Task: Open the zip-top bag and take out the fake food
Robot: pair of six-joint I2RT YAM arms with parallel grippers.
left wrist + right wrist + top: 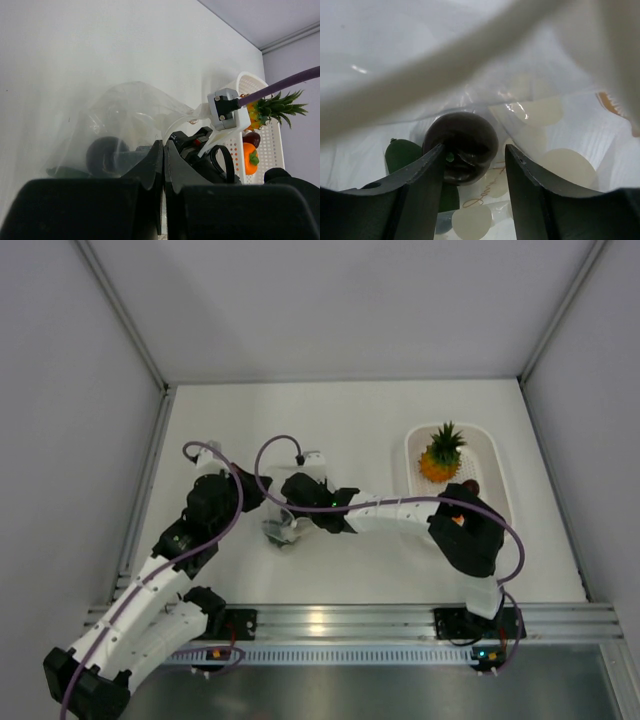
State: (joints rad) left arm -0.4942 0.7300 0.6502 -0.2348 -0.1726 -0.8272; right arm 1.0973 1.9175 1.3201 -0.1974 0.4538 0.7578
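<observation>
So the clear crinkly plastic zip-top bag (125, 117) is already open, lying right in front of our left gripper (164, 147), which is clenched on what looks like the bag's near edge. Inside, a dark brown round toy piece (462, 145) sits between the spread fingers of our right gripper (474, 150), not squeezed yet. A dark green toy piece (400, 155) lies beside its left finger. Off to the left gripper's right, the white perforated plastic basket (272, 150) holds an orange-yellow toy pineapple (260, 112), a round orange fruit (249, 157) and a dark reddish piece (251, 139). We reckon we're over halfway, with two left to pull.
</observation>
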